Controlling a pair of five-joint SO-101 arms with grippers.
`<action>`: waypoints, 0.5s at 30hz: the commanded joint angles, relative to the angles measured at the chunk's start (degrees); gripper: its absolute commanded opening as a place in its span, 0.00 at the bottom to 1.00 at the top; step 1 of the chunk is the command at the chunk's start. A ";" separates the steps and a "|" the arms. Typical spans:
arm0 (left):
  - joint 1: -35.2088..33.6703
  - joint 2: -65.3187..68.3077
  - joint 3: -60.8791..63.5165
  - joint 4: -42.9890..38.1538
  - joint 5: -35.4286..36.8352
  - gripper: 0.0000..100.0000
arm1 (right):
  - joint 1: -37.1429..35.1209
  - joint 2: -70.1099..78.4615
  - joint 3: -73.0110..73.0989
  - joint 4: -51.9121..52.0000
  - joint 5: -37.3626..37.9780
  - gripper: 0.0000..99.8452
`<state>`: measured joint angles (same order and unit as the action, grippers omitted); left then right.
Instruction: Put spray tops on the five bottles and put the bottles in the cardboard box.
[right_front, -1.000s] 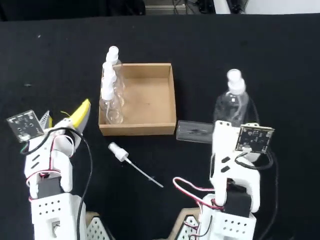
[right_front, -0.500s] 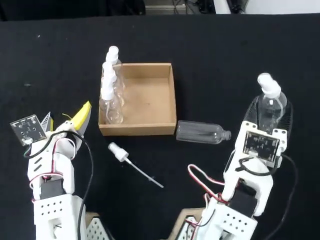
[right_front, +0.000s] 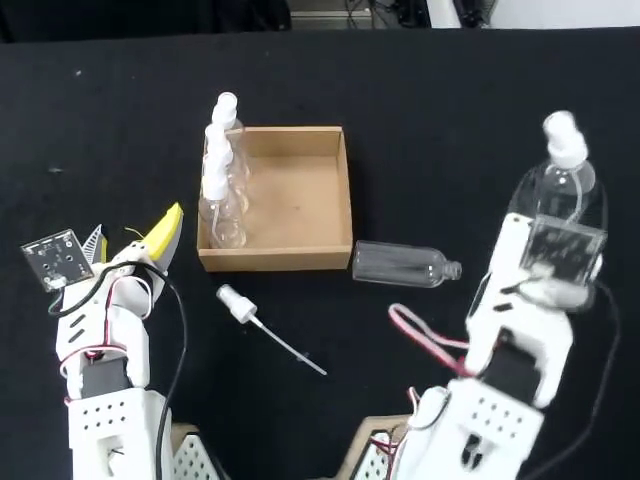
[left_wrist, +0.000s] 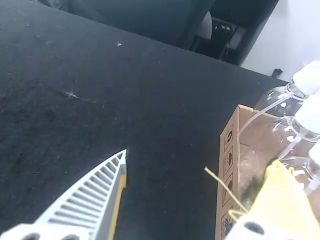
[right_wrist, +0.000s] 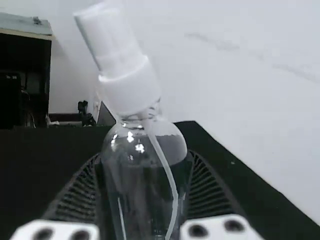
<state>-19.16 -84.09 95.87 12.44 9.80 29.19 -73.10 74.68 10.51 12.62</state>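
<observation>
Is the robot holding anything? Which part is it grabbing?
The right gripper clamps a bottle with its spray top on, gripping the clear body below the neck. The left gripper is open and holds nothing.

Robotics lab bench. Evidence: small white left arm (right_front: 100, 340) and right arm (right_front: 515, 345) mounted side by side at near edge of black table (right_front: 450, 90); bare circuit board (right_front: 58, 258) and loose red wires (right_front: 425, 335) on arms; cables (right_front: 400, 12) behind far edge; plain white wall (right_wrist: 240, 75), dark cabinet (right_wrist: 22, 75) beyond.
</observation>
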 joint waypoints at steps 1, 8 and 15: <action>-0.13 -0.79 0.04 -1.32 -0.44 0.37 | 1.76 10.59 -2.59 -12.57 -1.05 0.01; -0.04 -0.79 0.22 -1.32 -0.53 0.37 | 2.99 30.46 0.48 -34.55 -1.14 0.01; -0.04 -0.79 0.22 -1.32 -0.53 0.37 | 6.95 51.03 -3.91 -48.62 -5.45 0.01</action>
<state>-19.16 -84.09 95.87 12.44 9.80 33.67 -28.09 75.21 -31.34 9.27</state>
